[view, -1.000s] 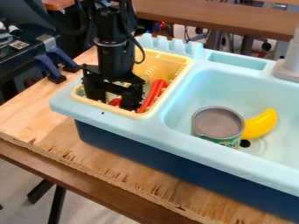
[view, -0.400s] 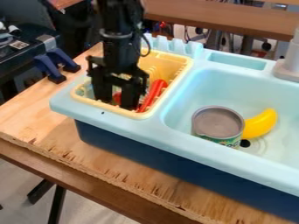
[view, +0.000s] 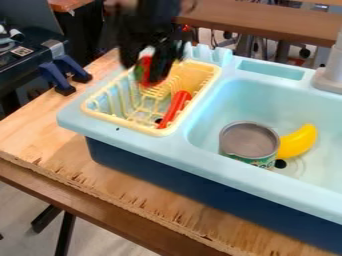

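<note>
Camera view: I see my gripper [view: 149, 73] over the back part of the yellow rack [view: 125, 123], its fingers clamped on a red-and-green piece [view: 144, 71]. From my screen, the piece's long axis looks roughly upright, running up and down between the fingers, with a pale patch at its top. Which end is its front, I can't tell. One finger covers part of its side, and blur softens its outline and the whole gripper; the arm above runs out of the picture at the top edge.

Inside the rack, against its right side, lies a smooth red item [view: 176, 107], long and narrow, slanting from upper right to lower left, with a dark bit near its lower end. The rack is ribbed, with thin upright prongs and a rounded rim, and sits in the left part of a pale blue, plastic-looking sink [view: 207, 137].

To the right of the rack, in the basin, I have a can [view: 250, 140] standing upright, round, with a dull grey top and a green patterned side. Just beyond it from the rack is a glossy, curved yellow banana [view: 299, 142], its lower end partly hidden behind the can. Left of the rack are two blue clamps [view: 56, 79], near rough-edged plywood [view: 73, 160] with visible grain.
</note>
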`<control>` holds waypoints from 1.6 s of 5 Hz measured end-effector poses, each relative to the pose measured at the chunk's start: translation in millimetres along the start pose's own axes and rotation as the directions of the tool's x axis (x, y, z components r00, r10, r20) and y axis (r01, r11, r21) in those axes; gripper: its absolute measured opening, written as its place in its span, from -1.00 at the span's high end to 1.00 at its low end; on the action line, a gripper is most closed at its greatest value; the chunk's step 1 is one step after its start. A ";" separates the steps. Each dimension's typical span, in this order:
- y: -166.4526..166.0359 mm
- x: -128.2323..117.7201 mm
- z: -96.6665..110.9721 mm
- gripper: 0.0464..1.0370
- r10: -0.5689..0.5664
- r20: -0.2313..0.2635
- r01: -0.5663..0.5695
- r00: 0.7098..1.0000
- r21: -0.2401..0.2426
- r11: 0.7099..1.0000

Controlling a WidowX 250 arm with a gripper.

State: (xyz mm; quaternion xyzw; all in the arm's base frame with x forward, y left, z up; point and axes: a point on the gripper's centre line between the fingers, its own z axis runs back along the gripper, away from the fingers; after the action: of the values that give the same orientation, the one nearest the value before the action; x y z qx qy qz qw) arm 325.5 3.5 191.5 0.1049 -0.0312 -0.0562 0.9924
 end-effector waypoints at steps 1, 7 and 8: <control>-26.4 12.0 57.8 -0.42 -0.039 0.089 0.038 0.995 0.012 0.999; -104.7 40.6 -19.1 -0.42 -0.211 0.030 0.212 0.977 -0.236 0.948; -101.1 46.7 -19.5 -0.42 -0.195 0.061 0.204 0.979 -0.238 0.950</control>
State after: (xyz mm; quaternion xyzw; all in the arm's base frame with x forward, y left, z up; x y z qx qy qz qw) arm 362.6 -96.2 153.4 -0.0156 -0.0318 -0.1615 0.9862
